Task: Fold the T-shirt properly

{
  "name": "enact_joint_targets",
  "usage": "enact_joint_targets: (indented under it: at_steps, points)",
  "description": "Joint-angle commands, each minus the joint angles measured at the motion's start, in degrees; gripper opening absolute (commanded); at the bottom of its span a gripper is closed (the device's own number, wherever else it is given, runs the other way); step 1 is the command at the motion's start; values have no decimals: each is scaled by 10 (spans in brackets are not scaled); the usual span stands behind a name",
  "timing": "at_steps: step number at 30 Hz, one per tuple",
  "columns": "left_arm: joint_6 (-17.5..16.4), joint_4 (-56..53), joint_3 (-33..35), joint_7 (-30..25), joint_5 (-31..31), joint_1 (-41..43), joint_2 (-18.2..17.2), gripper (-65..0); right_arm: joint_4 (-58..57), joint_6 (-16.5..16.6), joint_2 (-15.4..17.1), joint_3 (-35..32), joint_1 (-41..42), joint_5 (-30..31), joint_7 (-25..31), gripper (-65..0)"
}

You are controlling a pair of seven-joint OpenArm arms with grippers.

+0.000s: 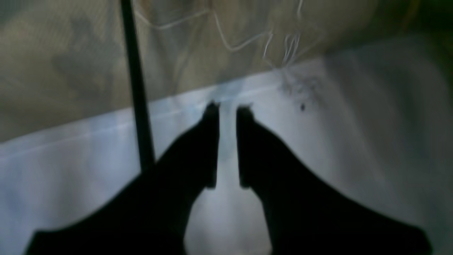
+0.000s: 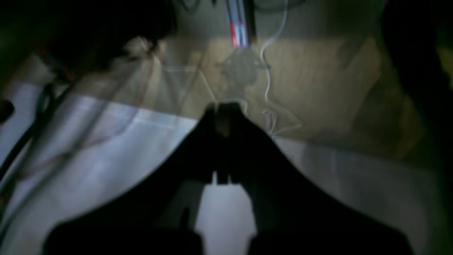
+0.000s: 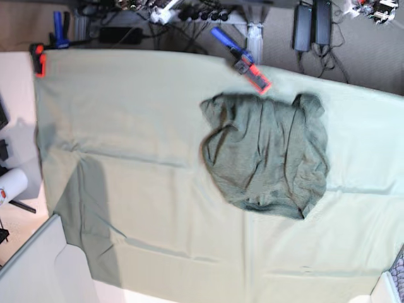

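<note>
The T-shirt lies crumpled and wrinkled, dark grey-green, right of centre on the pale mint table cloth. Parts of both arms show at the top edge of the base view. The left wrist view has my left gripper hanging over the cloth's edge, its dark fingers a narrow gap apart with nothing between them. My right gripper is shut and holds nothing, also above the cloth's edge. No part of the T-shirt shows in either wrist view.
Orange-and-blue clamps pin the cloth at its far edge. Cables and power bricks lie on the floor beyond. A white roll sits at the left. A thin black rod stands left of the left gripper.
</note>
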Motion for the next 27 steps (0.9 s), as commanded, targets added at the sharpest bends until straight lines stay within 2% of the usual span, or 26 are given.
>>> enact_joint_targets:
  at_steps: [1, 11, 17, 22, 27]
  points:
    - [9, -8, 0, 9, 4, -10, -1, -532, -4, 2, 7, -6, 9, -4, -7, -650]
    - [9, -14, 0, -28, 33, -104, 33, -532, -7, -1, -4, -20, 91, -3, -10, -650]
    - [9, -11, 0, -25, 21, -127, 29, -532, 5, -1, -12, -18, 118, -5, -55, -650]
    - [9, -7, 0, -33, -19, -127, 26, -531, 5, -1, -12, -18, 135, -5, -64, -650]
    - [9, -8, 0, -33, -21, -125, 24, -531, 5, -1, -12, -18, 138, -4, -62, -650]
